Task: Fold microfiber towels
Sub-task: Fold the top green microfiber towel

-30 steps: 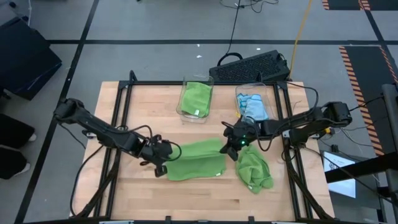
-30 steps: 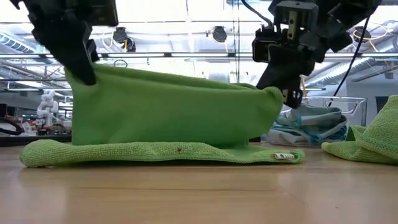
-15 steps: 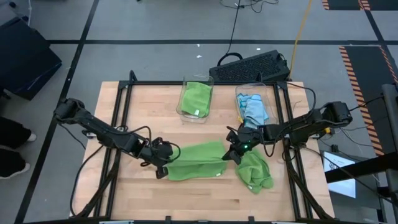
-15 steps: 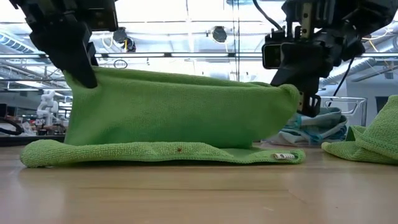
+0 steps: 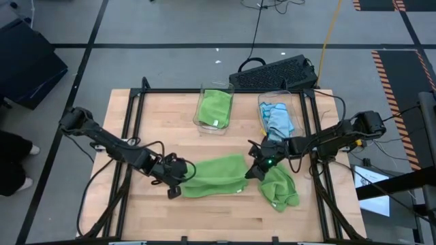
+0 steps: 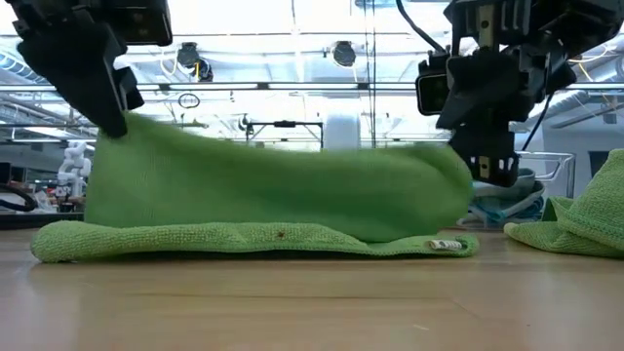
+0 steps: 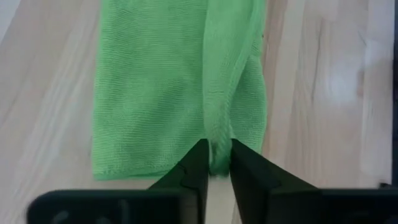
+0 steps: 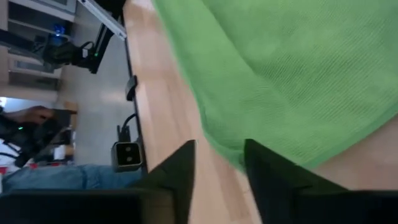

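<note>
Both end effectors are at the ends of a lime green towel (image 5: 212,175) lying near the front of the counter (image 5: 157,116), folding its upper layer over the lower one. Left end effector (image 5: 174,185) has its fingers (image 7: 199,167) nearly together with a thin ridge of the cloth's edge between them, so it looks to be pinching that edge lightly. Right end effector (image 5: 253,170) shows a gap between its fingers (image 8: 181,168) with green cloth draping across them; whether it grips or has just released, I cannot tell. To finish this fold well, I judge both ends should go down together, the upper edge lined up with the lower edge, then released straight so the layer does not drag askew. 1 crumpled green towel (image 5: 279,188) lies just beside the right end effector and should stay clear of it. Farther back, 2 clear bins (image 5: 214,109) hold more towels, green and light blue (image 5: 278,117).
</note>
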